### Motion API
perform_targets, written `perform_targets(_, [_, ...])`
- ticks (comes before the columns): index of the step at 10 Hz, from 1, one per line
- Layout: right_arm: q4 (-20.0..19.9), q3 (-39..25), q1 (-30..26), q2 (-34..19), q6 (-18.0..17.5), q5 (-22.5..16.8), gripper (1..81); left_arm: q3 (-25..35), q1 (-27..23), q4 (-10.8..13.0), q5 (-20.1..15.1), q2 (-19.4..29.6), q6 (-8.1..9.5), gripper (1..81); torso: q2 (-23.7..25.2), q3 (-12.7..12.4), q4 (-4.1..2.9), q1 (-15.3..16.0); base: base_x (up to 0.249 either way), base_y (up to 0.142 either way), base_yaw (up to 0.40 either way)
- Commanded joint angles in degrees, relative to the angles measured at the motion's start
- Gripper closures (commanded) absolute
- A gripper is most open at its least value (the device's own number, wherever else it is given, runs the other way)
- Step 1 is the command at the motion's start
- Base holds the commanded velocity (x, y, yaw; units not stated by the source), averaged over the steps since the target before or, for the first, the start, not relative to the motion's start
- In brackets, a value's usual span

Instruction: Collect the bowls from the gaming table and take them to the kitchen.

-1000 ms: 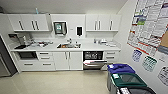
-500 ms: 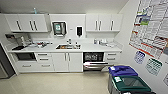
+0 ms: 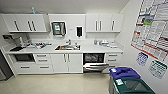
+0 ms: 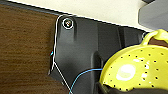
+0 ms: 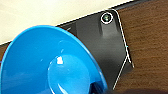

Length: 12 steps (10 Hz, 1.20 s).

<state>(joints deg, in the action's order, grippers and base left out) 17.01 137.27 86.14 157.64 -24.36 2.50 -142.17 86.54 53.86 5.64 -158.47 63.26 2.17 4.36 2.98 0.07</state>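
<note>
Already the collecting looks done: the left wrist view has a yellow perforated bowl (image 4: 135, 72) close against the left arm's end, and the right wrist view a blue bowl (image 5: 50, 62) likewise, though whether either gripper's grasp is closed on its bowl I cannot tell. Ahead in the head view stands the kitchen (image 3: 62, 60), its steel sink (image 3: 67, 47) in the white counter (image 3: 100, 48), still some way off; setting the bowls down there remains.
</note>
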Motion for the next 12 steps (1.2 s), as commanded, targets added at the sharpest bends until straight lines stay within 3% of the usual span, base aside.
perform_targets(1, [0.92,-0.26,-2.85,-0.98,0.19,-2.59,81.1,0.05,-2.47,0.63,-1.95,1.04,0.11,81.1,0.00,0.00,0.00,0.00,0.117,0.000,0.000])
perform_targets(12, [1.10,-0.17,-3.03,-0.98,0.19,-2.85,81.1,0.05,-2.56,0.55,-1.95,1.13,0.11,81.1,0.00,0.00,0.00,0.00,0.105,0.000,0.000])
